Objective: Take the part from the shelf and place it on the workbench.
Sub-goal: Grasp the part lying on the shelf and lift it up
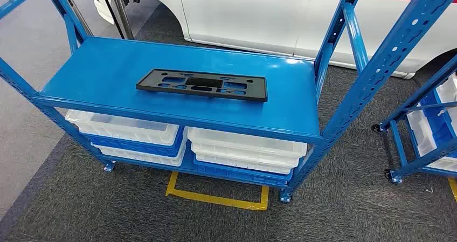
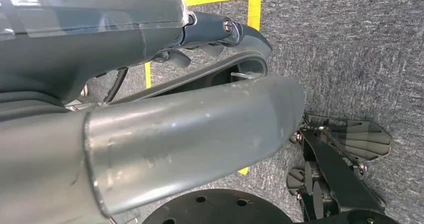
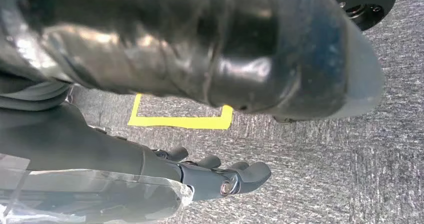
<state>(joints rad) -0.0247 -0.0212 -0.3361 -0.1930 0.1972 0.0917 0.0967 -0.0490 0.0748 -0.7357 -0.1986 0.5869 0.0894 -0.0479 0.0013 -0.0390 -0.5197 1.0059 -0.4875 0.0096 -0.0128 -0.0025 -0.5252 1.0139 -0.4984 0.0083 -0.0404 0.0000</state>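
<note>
Floor: grey speckled carpet (image 1: 134,209) runs under everything, with a paler grey strip along the side left of the blue shelf.
Vehicle: a white car body with a red stripe (image 1: 258,15) stands just behind the shelf, a dark wheel arch showing at its left end.
Shelf: a blue steel rack on small castors (image 1: 108,69), with perforated uprights at its corners and a flat blue top deck; this is the landmark for the rest.
Second rack: another blue steel frame on castors (image 1: 415,118) stands to the right of the shelf, apart from it, holding white and blue trays.
Bins: white plastic trays stacked with blue ones (image 1: 242,153) fill the shelf's lower level, in two stacks side by side.
Floor marking: a yellow tape outline (image 1: 215,198) lies on the carpet at the front foot of the shelf, partly under it.
Part: a long flat black plastic panel with rectangular cut-outs (image 1: 202,85) lies flat on the shelf's top deck, near the middle, its long side along the deck, touched by nothing.
Left robot hand: the dark-fingered left robot hand (image 2: 225,39) hangs down over the carpet near the yellow tape, well away from the part; fingers curled slightly, nothing in them, though I cannot tell how far they are spread.
Right robot hand: the right robot hand (image 3: 220,174) also hangs above the carpet, fingers slightly bent and set apart, holding nothing.
</note>
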